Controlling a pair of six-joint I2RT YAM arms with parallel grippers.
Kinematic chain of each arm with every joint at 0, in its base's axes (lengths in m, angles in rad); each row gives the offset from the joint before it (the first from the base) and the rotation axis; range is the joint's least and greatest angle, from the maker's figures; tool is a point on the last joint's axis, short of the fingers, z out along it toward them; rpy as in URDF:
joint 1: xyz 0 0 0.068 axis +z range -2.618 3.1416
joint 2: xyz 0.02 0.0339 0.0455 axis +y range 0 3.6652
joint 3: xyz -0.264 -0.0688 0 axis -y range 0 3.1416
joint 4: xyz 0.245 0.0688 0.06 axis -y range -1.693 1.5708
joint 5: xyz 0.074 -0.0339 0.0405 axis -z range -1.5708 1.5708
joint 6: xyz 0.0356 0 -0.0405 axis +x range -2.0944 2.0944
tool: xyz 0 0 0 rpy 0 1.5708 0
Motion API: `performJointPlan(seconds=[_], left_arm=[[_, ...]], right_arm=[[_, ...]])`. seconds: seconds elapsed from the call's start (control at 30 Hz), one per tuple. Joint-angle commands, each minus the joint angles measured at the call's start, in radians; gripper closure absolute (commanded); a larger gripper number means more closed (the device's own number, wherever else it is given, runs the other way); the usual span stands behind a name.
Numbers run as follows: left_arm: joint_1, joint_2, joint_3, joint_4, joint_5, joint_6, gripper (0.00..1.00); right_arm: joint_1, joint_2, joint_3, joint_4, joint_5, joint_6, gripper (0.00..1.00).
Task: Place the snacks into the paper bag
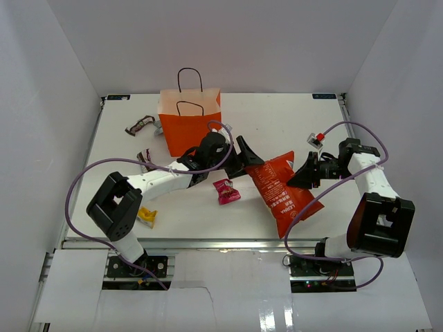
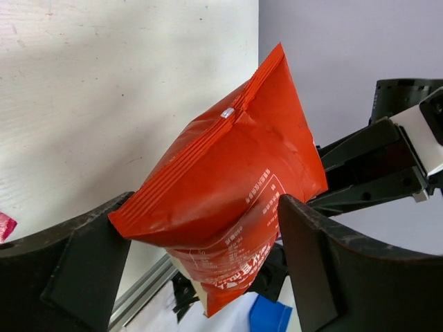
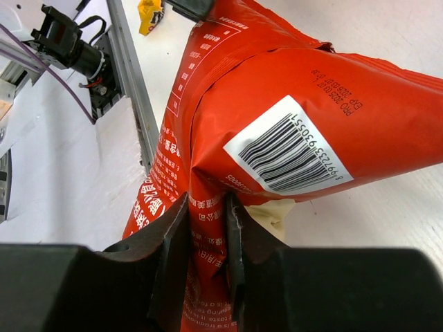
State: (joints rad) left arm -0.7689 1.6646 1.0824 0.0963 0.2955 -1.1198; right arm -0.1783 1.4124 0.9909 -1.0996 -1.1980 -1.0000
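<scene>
Two grippers meet at the red chip bag [image 1: 284, 192], which sits tilted over the middle-right of the table [image 1: 277, 121], well apart from the paper bag [image 1: 188, 123].

Your right gripper [image 1: 303, 173] is clamped on it. In the right wrist view the two fingers [image 3: 173, 242] stand narrow, with a fold of the red wrapper squeezed between them just below the barcode panel. The rest of the bag bulges up and away from the pinch.

Your left gripper [image 1: 247, 163] is spread wide at the bag's other end. In the left wrist view the sealed, crimped edge of the bag lies in the gap between the two black fingers [image 2: 83, 270]. One corner is against the left finger and the printed face is just beside the right one. You cannot tell from these views whether either pad presses the wrapper, and the jaws are not closed on it.

The chip bag's upper part is clear of the table. Whether its lower end rests on the surface near the front edge is not clear.

The paper bag stands upright at the far side, left of centre, with its black handles up. Your left arm reaches past its right flank.

Loose on the table, a pink packet [image 1: 225, 191] lies just left of the chip bag. A yellow packet [image 1: 147, 216] lies beside your left arm near the front edge. A dark packet [image 1: 140, 125] lies left of the paper bag.
</scene>
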Motion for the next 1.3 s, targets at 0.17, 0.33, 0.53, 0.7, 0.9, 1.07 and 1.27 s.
performJointPlan(seconds=[0.17,0.33,0.53,0.7,0.9,1.07,1.27], left_arm=[[-0.015,-0.006,0.044,0.034,0.019,-0.037,0.31],[-0.015,-0.034,0.034,0.039,0.019,-0.035,0.6],[-0.015,-0.089,0.004,0.037,0.005,0.014,0.88],[-0.013,-0.163,-0.029,0.002,-0.004,0.112,1.0],[-0.012,-0.255,-0.009,-0.062,-0.002,0.322,1.0],[-0.004,-0.302,0.099,-0.22,-0.022,0.533,1.0],[0.023,-0.342,0.261,-0.365,-0.022,0.704,1.0]], right_arm=[[0.025,0.0,0.038,-0.032,-0.117,-0.048,0.87],[0.025,0.008,0.037,-0.029,-0.114,-0.051,0.85],[0.025,-0.003,0.032,0.019,-0.046,-0.013,0.71],[0.025,-0.058,0.011,0.142,0.03,0.08,0.55],[0.026,-0.059,0.04,0.147,0.032,0.092,0.36],[0.025,-0.069,0.101,0.132,0.028,0.106,0.26],[0.025,-0.09,0.179,0.132,0.058,0.124,0.25]])
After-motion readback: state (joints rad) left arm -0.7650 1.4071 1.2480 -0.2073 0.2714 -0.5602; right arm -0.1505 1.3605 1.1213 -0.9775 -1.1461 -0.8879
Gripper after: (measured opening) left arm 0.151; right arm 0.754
